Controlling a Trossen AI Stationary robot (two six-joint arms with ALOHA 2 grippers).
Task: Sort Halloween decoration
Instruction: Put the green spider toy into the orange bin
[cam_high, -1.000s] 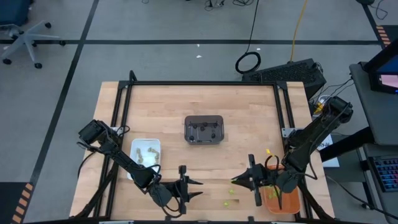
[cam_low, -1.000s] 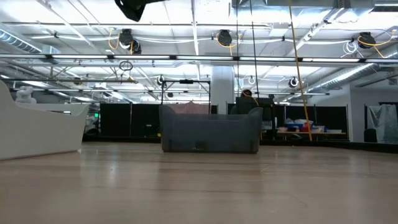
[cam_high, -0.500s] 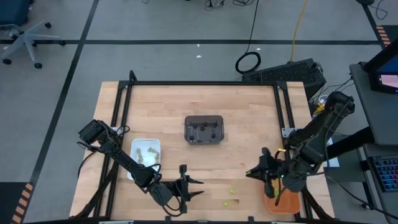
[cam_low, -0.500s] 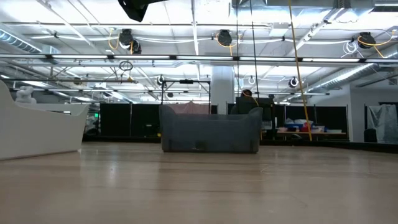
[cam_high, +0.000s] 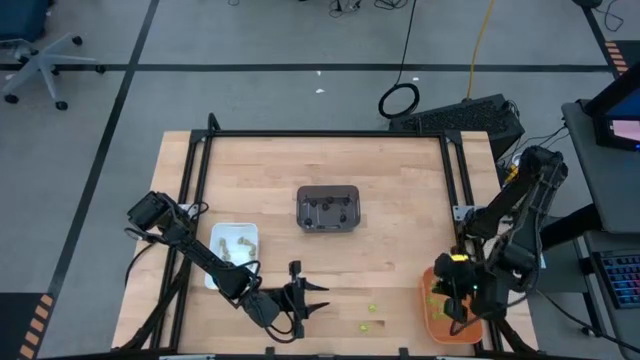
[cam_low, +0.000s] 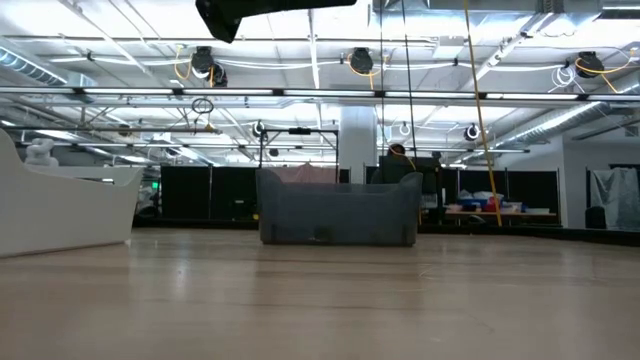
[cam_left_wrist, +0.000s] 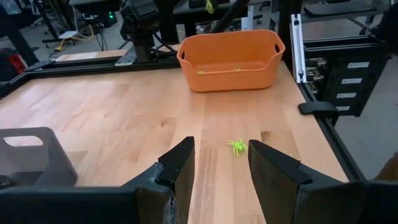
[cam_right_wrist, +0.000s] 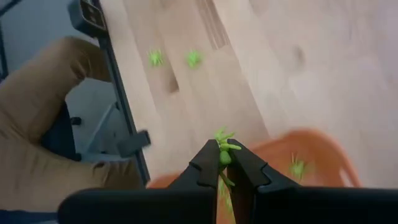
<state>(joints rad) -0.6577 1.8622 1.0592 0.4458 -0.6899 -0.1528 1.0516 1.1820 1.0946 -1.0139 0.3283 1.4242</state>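
Note:
My right gripper hangs over the orange tray at the table's near right and is shut on a lime-green spider trinket. The tray holds more green trinkets. Two green trinkets lie on the wood between the arms; they also show in the right wrist view. My left gripper is open near the table's near edge and points at them; one spider lies just beyond its fingertips. Tan trinkets lie in the white tray and dark ones in the dark grey tray. My right gripper pinches the green spider's body between its two fingertips, and the legs stick out past them. The fingers point down and the spider is lifted clear above the orange tray.
The black frame rails run along the table's sides. The dark grey tray stands at the table's middle and the white tray at the near left. A tan cloth shape shows beyond the table's edge in the right wrist view.
My right gripper has gone from the green trinkets on the wood toward the table's right edge, turning about, and now hangs over the orange tray with one green spider. Two green trinkets stay on the wood.

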